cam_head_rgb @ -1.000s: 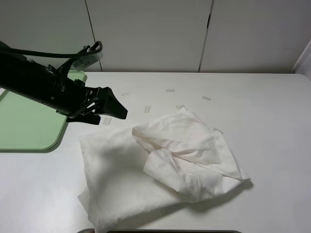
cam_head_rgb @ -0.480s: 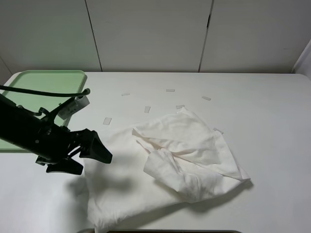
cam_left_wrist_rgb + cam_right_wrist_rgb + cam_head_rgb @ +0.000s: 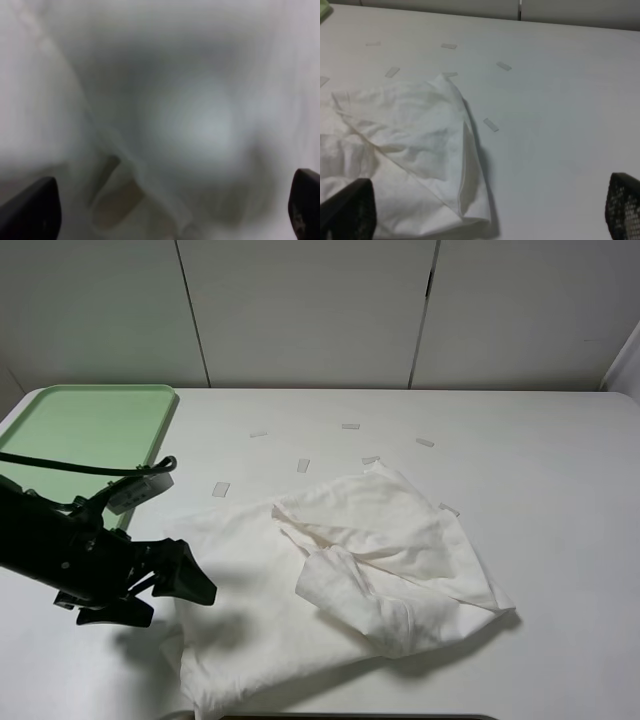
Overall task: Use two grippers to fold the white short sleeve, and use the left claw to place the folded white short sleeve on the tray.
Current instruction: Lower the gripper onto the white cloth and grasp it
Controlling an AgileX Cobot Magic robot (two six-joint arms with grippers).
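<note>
The white short sleeve [image 3: 340, 570] lies crumpled and partly folded over itself in the middle of the table, also seen in the right wrist view [image 3: 405, 150]. The pale green tray [image 3: 90, 425] sits at the far left. My left claw [image 3: 188, 585] hovers low at the shirt's left edge, jaws wide apart. In its wrist view, the left gripper [image 3: 167, 215] has only blurred white cloth [image 3: 190, 120] between its fingertips [image 3: 30, 210]. My right gripper [image 3: 485, 212] is open and empty, back from the shirt's right side, and out of the exterior view.
Several small pale tape strips [image 3: 221, 489] lie scattered on the white table [image 3: 560, 490] behind the shirt. A dark edge [image 3: 330, 717] runs along the table's front. White cabinet panels [image 3: 310, 310] stand behind the table.
The left arm swung from over the tray's far right part toward the front, coming down to the shirt's left edge. The shirt and right gripper have not visibly moved.
</note>
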